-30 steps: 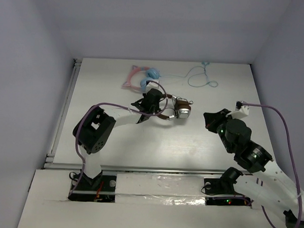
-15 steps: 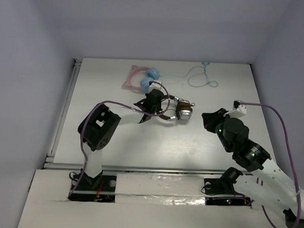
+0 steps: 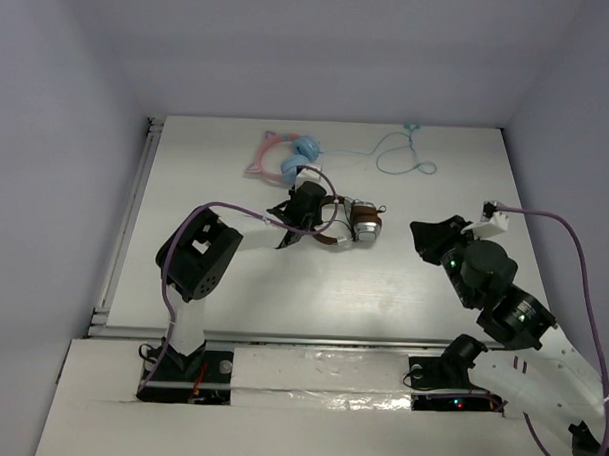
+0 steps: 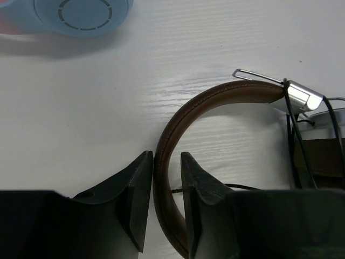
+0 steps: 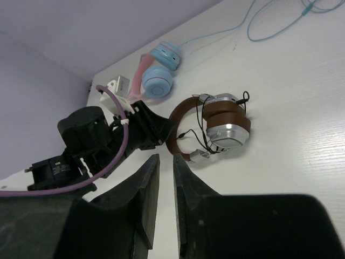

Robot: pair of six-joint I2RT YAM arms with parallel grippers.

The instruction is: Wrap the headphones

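Headphones lie near the middle of the counter, earcups at their 3 o'clock end. Left jaws straddle the brown headband closely; whether they pinch it I cannot tell. Right jaws, at 3 o'clock and well apart, stand slightly parted and empty.

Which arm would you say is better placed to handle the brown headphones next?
Left: the left gripper straddles the headphones at the headband; the right gripper sits apart, empty.
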